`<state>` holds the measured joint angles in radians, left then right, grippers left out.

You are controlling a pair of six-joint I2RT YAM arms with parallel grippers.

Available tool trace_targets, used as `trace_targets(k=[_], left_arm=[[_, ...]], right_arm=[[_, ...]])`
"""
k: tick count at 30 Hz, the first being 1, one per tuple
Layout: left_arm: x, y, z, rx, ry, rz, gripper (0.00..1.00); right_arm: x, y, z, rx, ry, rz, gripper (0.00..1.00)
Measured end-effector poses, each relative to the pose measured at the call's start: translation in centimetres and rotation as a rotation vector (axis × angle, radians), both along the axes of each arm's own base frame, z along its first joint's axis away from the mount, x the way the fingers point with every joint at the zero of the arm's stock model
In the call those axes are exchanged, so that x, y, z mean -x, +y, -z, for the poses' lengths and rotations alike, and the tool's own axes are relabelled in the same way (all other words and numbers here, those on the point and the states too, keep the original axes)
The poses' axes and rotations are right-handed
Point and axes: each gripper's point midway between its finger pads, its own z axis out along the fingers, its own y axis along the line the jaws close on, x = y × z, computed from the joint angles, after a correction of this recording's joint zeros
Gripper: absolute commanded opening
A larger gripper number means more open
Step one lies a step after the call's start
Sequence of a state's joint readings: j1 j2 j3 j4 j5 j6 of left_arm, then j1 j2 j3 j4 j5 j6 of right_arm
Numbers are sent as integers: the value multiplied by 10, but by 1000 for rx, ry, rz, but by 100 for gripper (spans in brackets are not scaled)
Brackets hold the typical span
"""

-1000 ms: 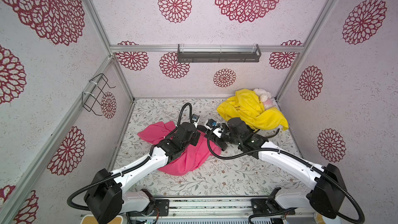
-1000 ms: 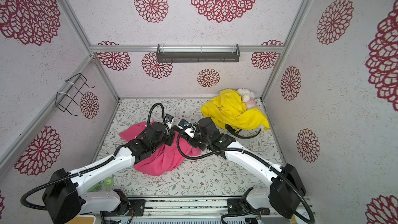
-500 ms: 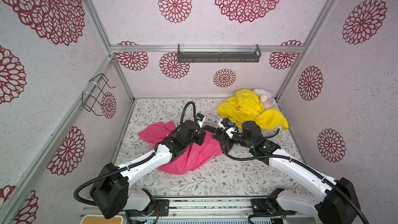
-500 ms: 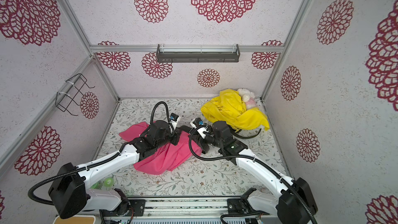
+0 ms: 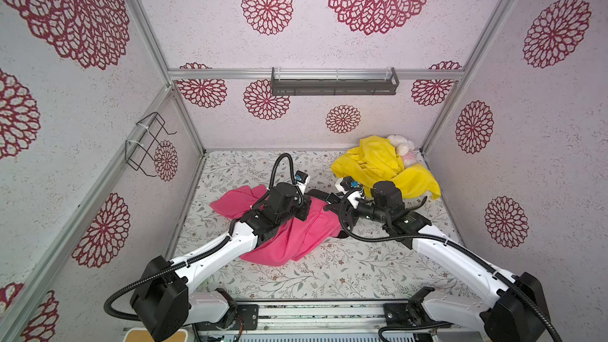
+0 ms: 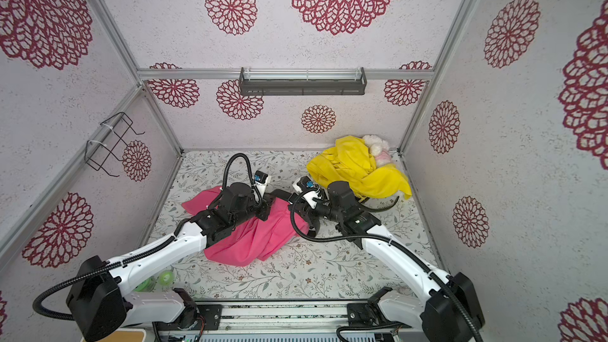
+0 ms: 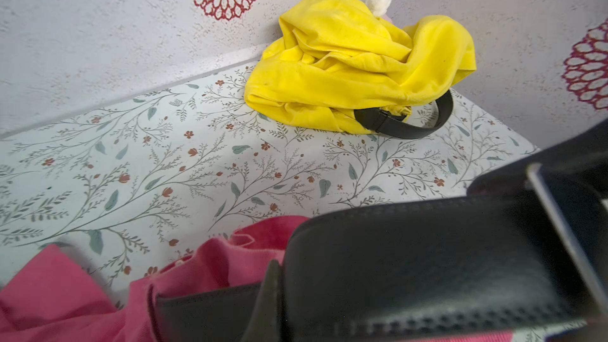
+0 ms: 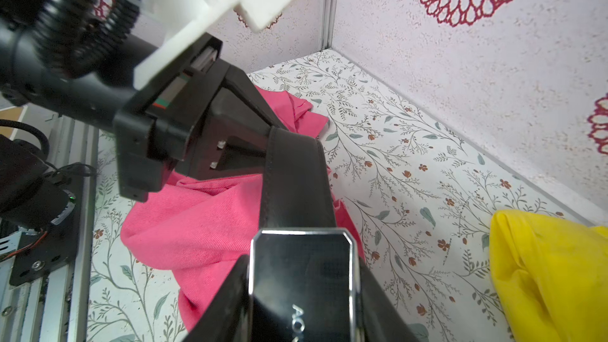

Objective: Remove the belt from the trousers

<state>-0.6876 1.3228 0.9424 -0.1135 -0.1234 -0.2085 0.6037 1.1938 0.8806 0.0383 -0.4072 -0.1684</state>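
Observation:
Pink trousers [image 5: 296,235] lie crumpled mid-table, in both top views [image 6: 260,238]. A black belt [image 7: 411,258] runs out of their waistband as a short raised span between my two grippers. My left gripper [image 8: 274,134] is shut at the waistband where the strap comes out. Whether it pinches cloth alone or the strap too is hidden. My right gripper [image 8: 302,307] is shut on the belt's shiny black buckle [image 8: 301,268], just right of the trousers.
A yellow garment [image 5: 381,169] with a second black belt [image 7: 411,126] and a white plush toy [image 5: 399,146] fill the back right corner. A wire rack [image 5: 144,146] hangs on the left wall, a grey shelf [image 5: 334,83] on the back wall. Green rolls [image 6: 164,278] lie front left.
My right gripper has drawn to the right with the buckle, toward the yellow garment. The left gripper and the trousers shifted right with it. Little has moved in the last half second.

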Motion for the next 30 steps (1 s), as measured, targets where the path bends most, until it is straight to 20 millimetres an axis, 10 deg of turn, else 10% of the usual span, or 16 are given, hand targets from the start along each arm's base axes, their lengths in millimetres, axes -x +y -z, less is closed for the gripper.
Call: trace_targets(k=[12,30], left_arm=[[2,28,10,-89,31,-128,0],[5,33,8,-87,40,-148,0]], right_arm=[[-16,13,15,187,-72,85,73],[-22,33,25,335,-152,86,95]])
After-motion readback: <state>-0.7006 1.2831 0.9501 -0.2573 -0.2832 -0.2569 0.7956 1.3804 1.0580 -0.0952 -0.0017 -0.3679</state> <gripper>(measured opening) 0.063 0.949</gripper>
